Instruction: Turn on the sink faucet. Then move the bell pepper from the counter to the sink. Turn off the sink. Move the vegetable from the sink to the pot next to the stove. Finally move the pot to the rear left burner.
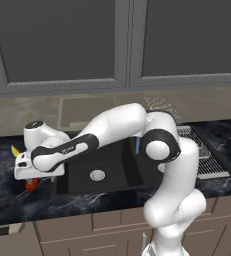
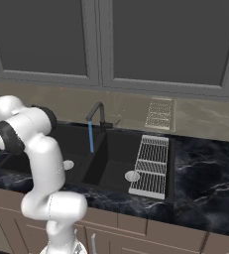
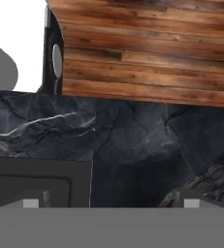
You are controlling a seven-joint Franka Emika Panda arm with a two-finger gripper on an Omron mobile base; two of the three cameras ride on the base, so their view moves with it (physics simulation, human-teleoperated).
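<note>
In the left base view, the arm is stretched out to the left of the sink (image 1: 112,172), with the hand lowered over the table (image 1: 2,200) just beside the sink's left rim. The pepper (image 1: 32,184) is seen as a small red lump on the table, directly under the hand and partly hidden by it. A yellow wedge (image 1: 15,150) lies just behind the hand. A thin blue stream (image 1: 138,145) is seen falling behind the elbow, so the water is judged to be running. A wire rack (image 1: 207,160) sits over the right side of the sink.

In the right base view, the faucet (image 2: 98,115) stands behind the sink's divider, and the stream drops from its spout into the left basin. A sliver of red is caught at the frame's left edge, left of the sink.

In the hand view, the fingers (image 3: 32,202) are spread fully apart at the bottom edge, with nothing between them. Veined black table is seen ahead of them, the sink's corner lies at lower left, and wooden floor lies beyond the table's edge.

The pepper is judged light, firm and smooth-skinned, so likely slippery once wet. Because of its lumpy shape, it is best taken across its widest part, with the fingers set on two opposite flanks, low enough that it is not squeezed upward and out.
</note>
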